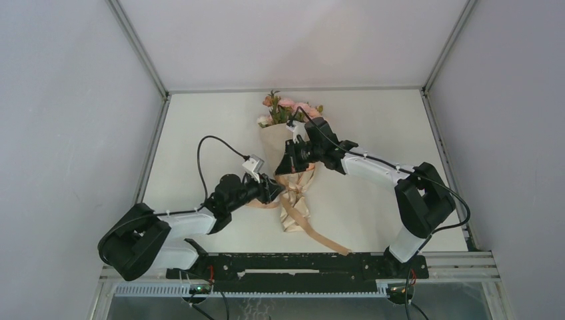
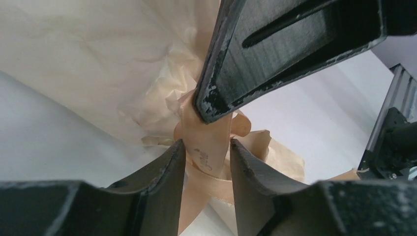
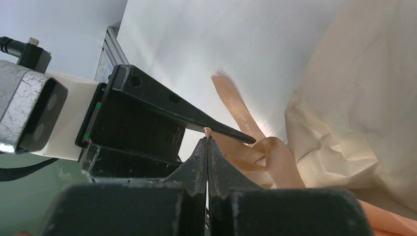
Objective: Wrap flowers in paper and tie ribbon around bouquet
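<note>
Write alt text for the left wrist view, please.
A limp peach-tan fabric ribbon runs between the open black fingers of the left gripper, while the shut right gripper pinches it from above. Crinkled tan kraft paper lies behind.

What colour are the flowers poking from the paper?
The flowers are pink; the top view shows them best.

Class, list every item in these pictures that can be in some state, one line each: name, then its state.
flowers, wrapped, blooms sticking out of the far end.
paper, rolled into a cone around the flowers, crinkled.
ribbon, looped around the wrap's narrow part, one tail trailing loose.
left end effector, partly open, jaws straddling a ribbon strand.
right end effector, shut on the ribbon.
</note>
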Robot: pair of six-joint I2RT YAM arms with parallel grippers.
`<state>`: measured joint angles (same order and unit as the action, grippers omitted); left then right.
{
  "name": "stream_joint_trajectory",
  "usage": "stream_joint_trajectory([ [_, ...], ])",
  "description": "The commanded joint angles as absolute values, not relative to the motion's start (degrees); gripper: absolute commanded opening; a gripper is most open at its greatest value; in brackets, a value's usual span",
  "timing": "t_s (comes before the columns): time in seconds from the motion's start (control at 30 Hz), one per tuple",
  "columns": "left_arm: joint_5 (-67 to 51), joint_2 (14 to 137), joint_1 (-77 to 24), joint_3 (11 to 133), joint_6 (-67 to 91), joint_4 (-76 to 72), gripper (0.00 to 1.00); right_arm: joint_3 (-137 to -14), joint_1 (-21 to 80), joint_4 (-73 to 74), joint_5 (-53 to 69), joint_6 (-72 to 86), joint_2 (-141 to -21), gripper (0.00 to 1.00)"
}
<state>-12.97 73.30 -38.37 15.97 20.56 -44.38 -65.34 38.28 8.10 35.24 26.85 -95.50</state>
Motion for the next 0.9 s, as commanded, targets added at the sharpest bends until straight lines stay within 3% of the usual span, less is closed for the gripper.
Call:
stream_joint_trajectory([
  [0.0, -11.09, 74.04, -39.35, 18.47, 21.69, -50.59, 0.45, -65.65, 38.7, 4.64, 36.99, 28.58, -96.15, 0.0],
  [0.2, -9.24, 77.23, -40.51, 20.21, 21.79, -50.96, 0.41, -65.65, 38.76, 5.09, 36.62, 28.65, -95.85, 0.0],
  [0.4, -11.39, 78.78, -40.54, 21.09, 19.95, -55.44, 0.02, -65.65, 38.84, 5.85, 36.99, 27.95, -96.06, 0.0],
  [0.43, -12.45, 78.9, -40.55, 21.11, 19.1, -56.02, 0.0, -65.65, 38.78, 6.05, 37.15, 27.64, -96.06, 0.0],
  [0.5, -12.57, 79.05, -40.52, 20.95, 18.14, -55.61, 0.0, -65.65, 38.34, 6.81, 37.26, 26.85, -95.85, 0.04],
  [0.67, -11.52, 78.77, -39.99, 19.8, 19.6, -53.89, 0.0, -65.65, 33.55, 12.69, 36.8, 22.28, -92.6, 0.32],
  [0.87, -11.75, 79.15, -39.84, 19.68, 20.3, -54.05, 0.0, -65.74, 29.96, 18.88, 35.31, 16.82, -93.73, 0.36],
])
